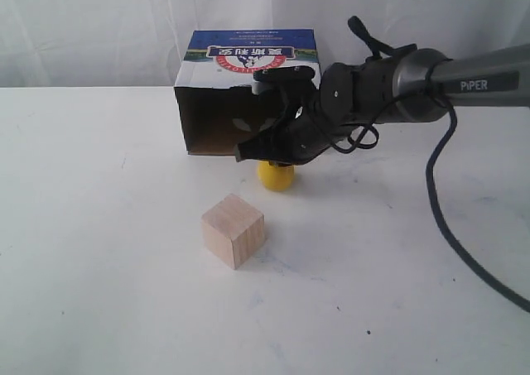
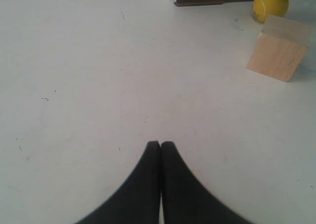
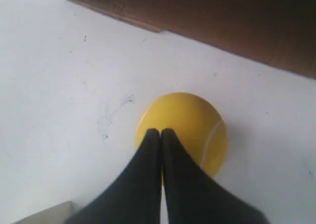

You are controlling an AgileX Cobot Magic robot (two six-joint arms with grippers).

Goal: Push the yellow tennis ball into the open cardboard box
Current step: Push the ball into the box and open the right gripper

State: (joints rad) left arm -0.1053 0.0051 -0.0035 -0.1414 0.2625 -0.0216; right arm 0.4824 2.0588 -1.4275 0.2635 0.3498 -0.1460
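- Ball's not in yet. The yellow tennis ball sits on the white table just outside the mouth of the open cardboard box, which lies on its side with the dark opening facing the ball.
- The right gripper has its fingers pressed together with nothing pinched between them. The tips are right at the top of the ball. I'd guess they're touching it, but I can't say for sure.
- So what's left looks like one short shove over the box's front edge. The ball is round, so an off-centre nudge could roll it sideways past the opening.
- The left gripper is also closed tight and empty, parked over bare table well away from everything.
- The pale wooden cube sits near the ball on the side away from the box, not in the way.
- Readable writing: "PiPER" in white on the right arm. The box's top panel is blue and white with a red banner of Chinese characters, and I can't make them out.
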